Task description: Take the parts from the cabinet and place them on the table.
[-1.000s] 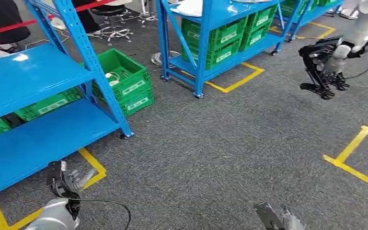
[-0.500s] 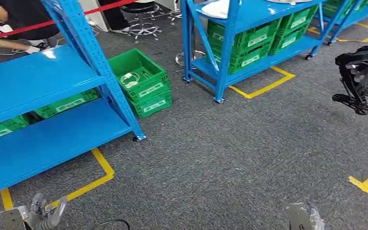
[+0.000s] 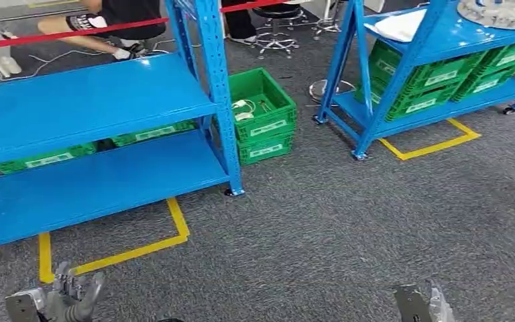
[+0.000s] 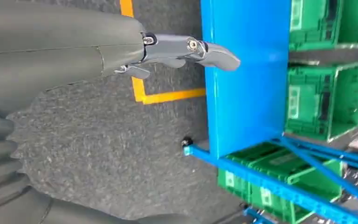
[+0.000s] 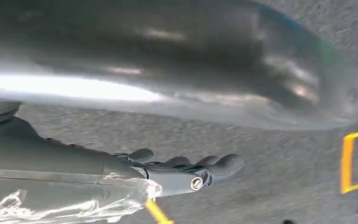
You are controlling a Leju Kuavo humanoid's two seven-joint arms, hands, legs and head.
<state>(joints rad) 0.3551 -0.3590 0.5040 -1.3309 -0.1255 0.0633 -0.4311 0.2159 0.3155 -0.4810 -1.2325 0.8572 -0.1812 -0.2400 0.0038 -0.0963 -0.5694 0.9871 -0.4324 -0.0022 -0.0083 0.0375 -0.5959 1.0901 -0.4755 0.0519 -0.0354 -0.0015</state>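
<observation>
A blue shelf cabinet [image 3: 87, 100] stands ahead on the left, its two shelf boards bare where they are in view, with green crates [image 3: 141, 134] behind the lower one. A green crate [image 3: 268, 127] on the floor beside it holds small white parts [image 3: 243, 107]. A second blue rack [image 3: 369, 87] at the right carries green crates [image 3: 442, 74] and grey ring-shaped parts [image 3: 503, 12] on top. My left hand [image 3: 67, 298] hangs low at the bottom left, fingers [image 4: 191, 46] stretched out, holding nothing. My right hand [image 3: 419, 305] hangs at the bottom right, fingers [image 5: 191, 170] extended and empty, clear plastic film [image 5: 51, 205] along its cover.
Grey carpet with yellow tape lines [image 3: 134, 251] lies between me and the shelves. A person [image 3: 121, 13] sits behind the left cabinet past a red tape [image 3: 74, 32]. A stool [image 3: 278, 27] stands at the back. In the left wrist view the cabinet's blue shelf [image 4: 242, 93] is close.
The whole picture has shifted right as the camera turned left: the left cabinet is now more central and the other robot at the right has left the view. Both hands stay low.
</observation>
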